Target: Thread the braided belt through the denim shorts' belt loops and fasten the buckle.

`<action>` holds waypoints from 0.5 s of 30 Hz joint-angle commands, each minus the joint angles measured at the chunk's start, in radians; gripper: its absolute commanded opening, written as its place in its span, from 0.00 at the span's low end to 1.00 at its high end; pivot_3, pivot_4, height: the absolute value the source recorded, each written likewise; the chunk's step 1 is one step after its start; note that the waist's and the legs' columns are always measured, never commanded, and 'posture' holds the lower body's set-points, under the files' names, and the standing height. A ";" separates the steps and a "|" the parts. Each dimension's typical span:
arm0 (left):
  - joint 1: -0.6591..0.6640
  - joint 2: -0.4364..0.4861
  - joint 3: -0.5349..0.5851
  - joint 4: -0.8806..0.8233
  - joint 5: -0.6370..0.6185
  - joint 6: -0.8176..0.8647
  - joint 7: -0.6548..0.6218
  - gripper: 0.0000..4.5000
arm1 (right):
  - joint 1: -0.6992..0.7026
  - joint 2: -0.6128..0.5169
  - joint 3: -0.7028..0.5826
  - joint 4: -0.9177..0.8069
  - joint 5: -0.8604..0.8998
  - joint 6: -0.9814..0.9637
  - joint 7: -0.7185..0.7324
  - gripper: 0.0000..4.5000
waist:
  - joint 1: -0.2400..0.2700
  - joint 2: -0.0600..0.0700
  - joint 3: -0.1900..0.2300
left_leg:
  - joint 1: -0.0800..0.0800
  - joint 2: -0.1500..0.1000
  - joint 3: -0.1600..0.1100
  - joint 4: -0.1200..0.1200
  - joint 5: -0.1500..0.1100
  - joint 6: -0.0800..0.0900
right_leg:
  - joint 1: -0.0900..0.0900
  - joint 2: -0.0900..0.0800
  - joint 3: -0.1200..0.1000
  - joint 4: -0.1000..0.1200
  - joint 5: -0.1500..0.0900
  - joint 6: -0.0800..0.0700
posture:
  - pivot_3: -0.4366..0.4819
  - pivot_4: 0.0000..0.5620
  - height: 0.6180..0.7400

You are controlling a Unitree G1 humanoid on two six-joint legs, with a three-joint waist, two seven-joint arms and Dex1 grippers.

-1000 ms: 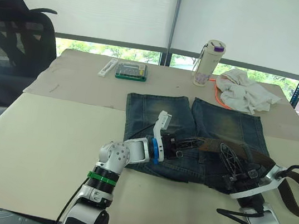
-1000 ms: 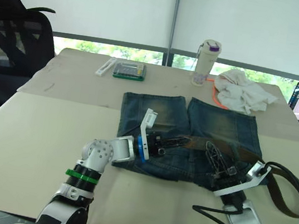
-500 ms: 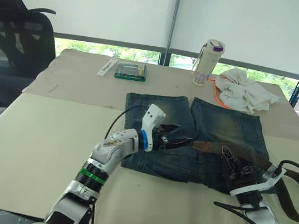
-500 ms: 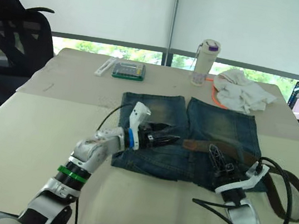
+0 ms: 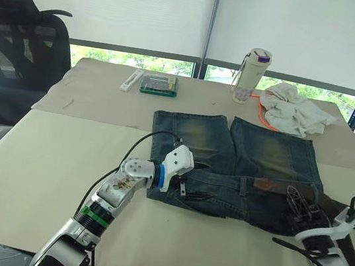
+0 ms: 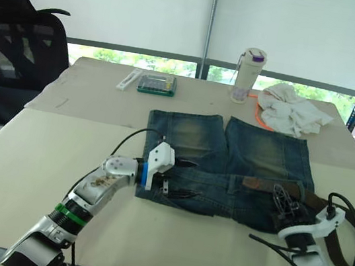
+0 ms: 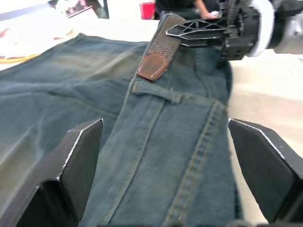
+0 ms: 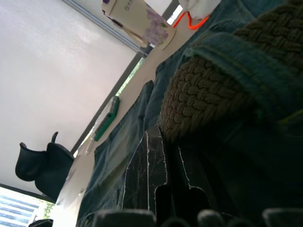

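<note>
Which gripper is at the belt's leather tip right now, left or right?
The right gripper, at the braided belt on the waistband's right side; the left gripper sits apart over the denim shorts, open.

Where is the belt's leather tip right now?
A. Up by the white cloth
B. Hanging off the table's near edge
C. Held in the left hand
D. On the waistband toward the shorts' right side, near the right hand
D: the braided belt ends in a brown tip on the denim shorts waistband, just ahead of the right hand; the left hand is open and holds nothing.

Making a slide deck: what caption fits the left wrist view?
Open left jaws over the shorts; ahead, the right gripper lies on the belt near its leather tip.
</note>
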 commanded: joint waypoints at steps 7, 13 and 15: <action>-0.015 -0.019 0.030 -0.037 -0.026 0.022 -0.010 0.99 | 0.000 0.007 0.039 -0.023 0.000 0.072 0.033 0.00 | -0.007 0.000 0.000 | 0.000 0.000 0.000 0.000 0.000 0.000 | 0.000 0.000 0.000 0.000 0.000 0.000 | 0.48 0.27 1.00; -0.019 -0.026 0.051 -0.030 -0.023 0.039 0.003 0.99 | -0.043 0.075 0.096 -0.025 -0.017 0.073 0.005 0.00 | -0.014 0.000 0.000 | 0.001 0.001 0.000 0.000 0.000 0.000 | 0.000 0.001 0.000 0.000 0.000 0.000 | 0.48 0.27 1.00; -0.015 -0.023 0.053 -0.031 -0.017 0.040 0.003 0.99 | -0.063 0.099 0.110 -0.031 -0.007 0.080 -0.007 0.00 | -0.017 0.000 0.000 | 0.001 0.001 0.000 0.000 0.000 0.000 | 0.000 0.002 0.000 0.001 0.000 0.000 | 0.48 0.27 1.00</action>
